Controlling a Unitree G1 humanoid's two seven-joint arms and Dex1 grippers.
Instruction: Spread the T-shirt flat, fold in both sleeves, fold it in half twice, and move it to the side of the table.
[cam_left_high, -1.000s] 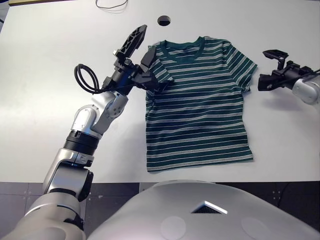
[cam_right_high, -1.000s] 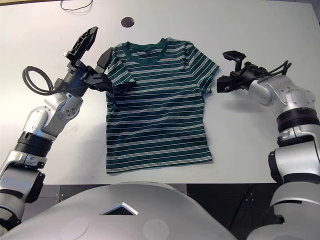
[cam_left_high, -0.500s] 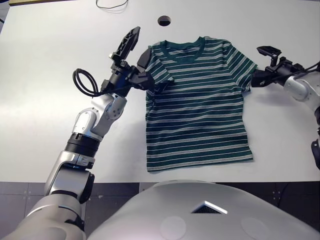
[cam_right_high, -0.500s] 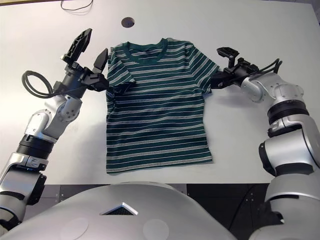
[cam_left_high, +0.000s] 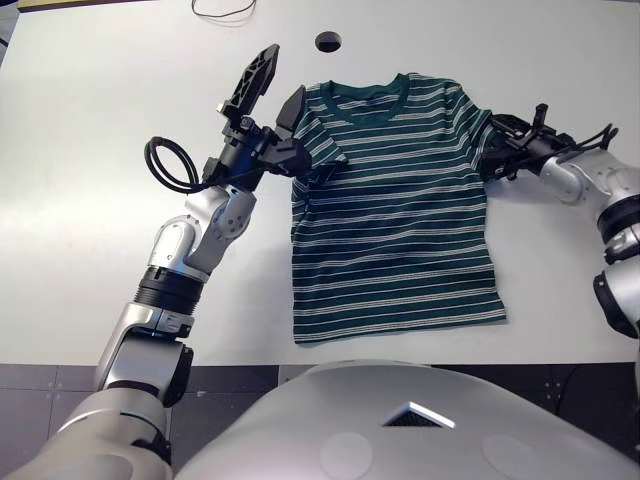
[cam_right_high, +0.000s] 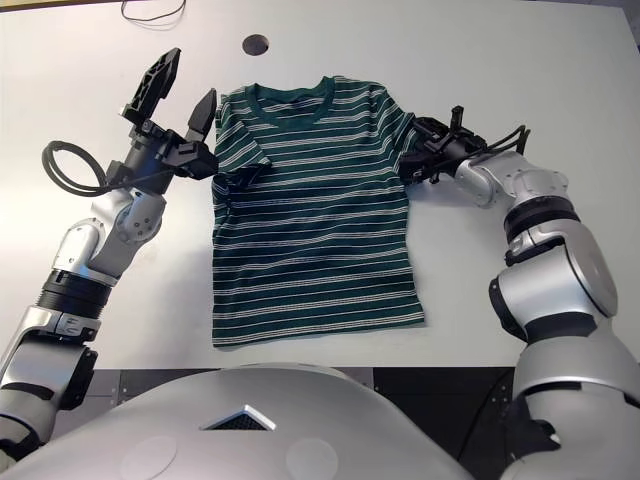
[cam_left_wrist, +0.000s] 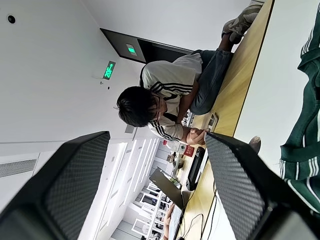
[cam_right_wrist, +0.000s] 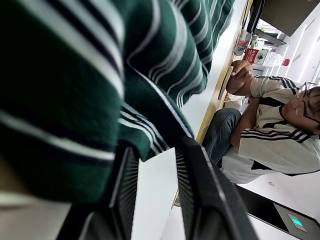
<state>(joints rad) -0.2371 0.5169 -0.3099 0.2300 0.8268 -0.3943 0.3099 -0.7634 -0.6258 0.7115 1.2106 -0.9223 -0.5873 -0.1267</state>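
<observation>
- The T-shirt (cam_left_high: 395, 220) is laid flat, chest up, near the middle of the white table (cam_left_high: 90, 120), collar pointing away from the robot.
- Its left sleeve (cam_left_high: 318, 162) is seen tucked inward over the body, so the sleeve-folding step is judged to be half done.
- The left gripper (cam_left_high: 283, 72) is held above the table just beside the left shoulder, its fingers spread wide and gripping nothing.
- The right gripper (cam_left_high: 497, 142) is set at the right sleeve (cam_left_high: 475, 120). In the right wrist view the fingers (cam_right_wrist: 195, 195) are drawn close about the striped sleeve (cam_right_wrist: 150, 135) and are still closing on it, though contact cannot be confirmed.
- Next, a firm hold on the sleeve is called for. The sleeve must then be carried inward across the chest and released flat, without the body being dragged.
</observation>
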